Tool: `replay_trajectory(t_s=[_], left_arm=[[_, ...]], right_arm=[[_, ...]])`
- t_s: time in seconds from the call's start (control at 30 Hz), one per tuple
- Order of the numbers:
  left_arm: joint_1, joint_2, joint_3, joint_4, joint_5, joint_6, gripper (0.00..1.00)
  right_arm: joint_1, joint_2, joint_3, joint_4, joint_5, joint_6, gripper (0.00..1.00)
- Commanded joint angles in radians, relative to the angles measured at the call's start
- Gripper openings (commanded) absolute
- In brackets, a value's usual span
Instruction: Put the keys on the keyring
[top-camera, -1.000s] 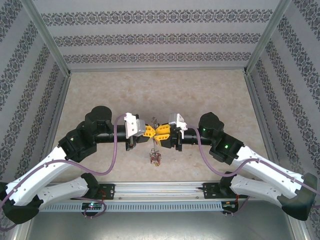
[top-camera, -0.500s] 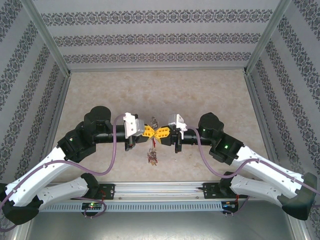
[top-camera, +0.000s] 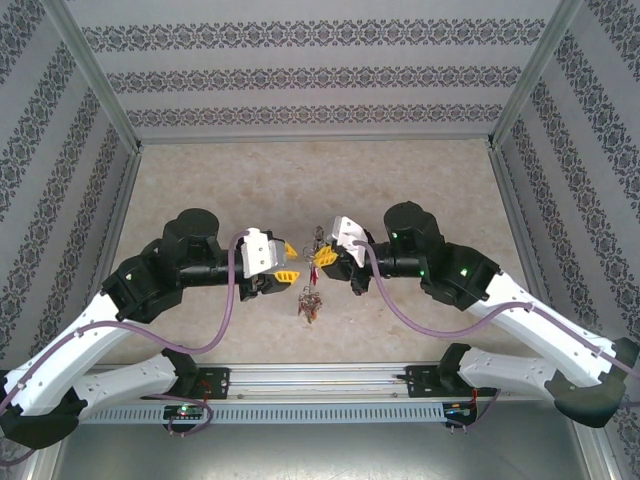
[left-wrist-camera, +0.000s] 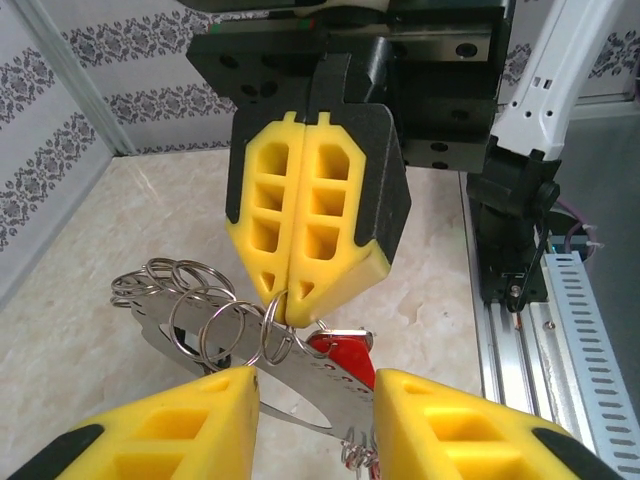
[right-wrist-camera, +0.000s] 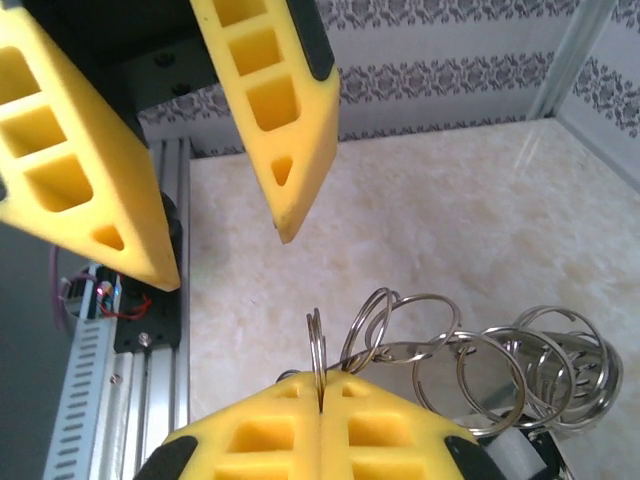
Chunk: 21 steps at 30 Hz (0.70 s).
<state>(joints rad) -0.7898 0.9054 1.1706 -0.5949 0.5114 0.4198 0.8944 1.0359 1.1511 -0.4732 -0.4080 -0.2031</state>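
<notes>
My right gripper (top-camera: 322, 257) is shut on the small split ring (right-wrist-camera: 317, 362) of a red-tagged key (left-wrist-camera: 346, 356); the ring stands edge-on in the seam between its yellow fingers (right-wrist-camera: 270, 440). The keyring (left-wrist-camera: 300, 375), a curved grey metal band, hangs just under that grip and carries several more small rings (left-wrist-camera: 172, 292). A bunch of tagged keys (top-camera: 310, 302) dangles below it over the table. My left gripper (top-camera: 284, 260) faces the right one with its jaws open. The band hangs just beyond the left fingertips (left-wrist-camera: 165, 425), and I see no grip on it.
The beige table (top-camera: 320, 180) is walled by patterned panels on three sides. An aluminium rail (top-camera: 320, 385) with the arm bases runs along the near edge. Both arms are bent inward and meet above the table's near middle.
My left gripper has opened and drawn back to the left. My right gripper has shut and has shifted slightly left and up, with the key bunch still hanging under it.
</notes>
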Motion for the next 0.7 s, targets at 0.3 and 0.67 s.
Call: replay_trajectory(t_s=[0.3,0.67], left_arm=[[0.009,-0.003,-0.027,0.075,-0.007,0.007,0.33],[0.009,-0.021,-0.104,0.204,-0.001,-0.023,0.32]], right_arm=[[0.044,0.152,0.283,-0.329,0.142,-0.138,0.0],[0.057,0.241,0.437,-0.421,0.085,-0.195,0.0]])
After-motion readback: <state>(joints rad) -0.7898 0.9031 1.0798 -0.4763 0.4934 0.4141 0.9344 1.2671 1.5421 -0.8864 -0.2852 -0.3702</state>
